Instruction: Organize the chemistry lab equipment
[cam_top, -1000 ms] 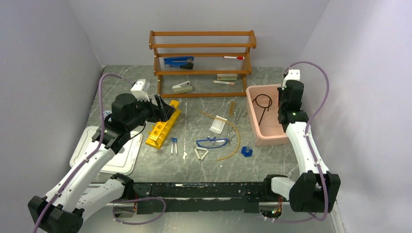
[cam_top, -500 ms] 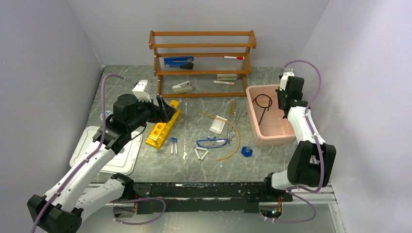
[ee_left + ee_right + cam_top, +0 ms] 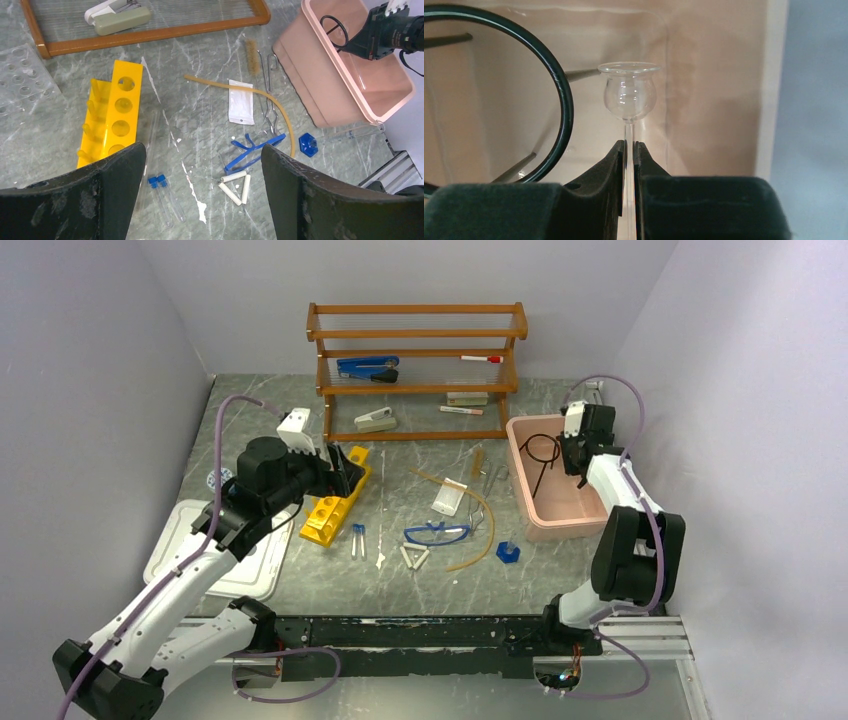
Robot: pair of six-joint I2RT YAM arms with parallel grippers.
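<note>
Over the last second the right arm has folded back on itself and swung its wrist left, from the right-hand wall of the pink bin (image 3: 556, 528) to a spot over the bin's far right part. The right hand (image 3: 630, 146) is nipped narrow on the thin stem of a clear glass funnel (image 3: 629, 95). The piece now hangs inside the bin's outline, just beside the black ring stand (image 3: 565, 95) that already lies there. To my eye this is the approach to a drop-off: the funnel is over its place but not yet let go.

The funnel's long axis runs straight along the fingers. The stem passes back between them, and the bulb with its flared open mouth leads ahead of the fingertips. From the left wrist view the hand seems to aim left across the bin and somewhat downward, so the mouth points that way. The glass itself is too faint to confirm this from above.

The left hand (image 3: 202, 155) has spread a little further and stands wide and empty above the bench (image 3: 420, 580), over the far end of the yellow rack (image 3: 335, 502). The blue-capped tubes (image 3: 155, 180), blue goggles (image 3: 250, 152), amber tubing (image 3: 225, 86) and white triangle (image 3: 235, 176) still lie loose on the bench.
</note>
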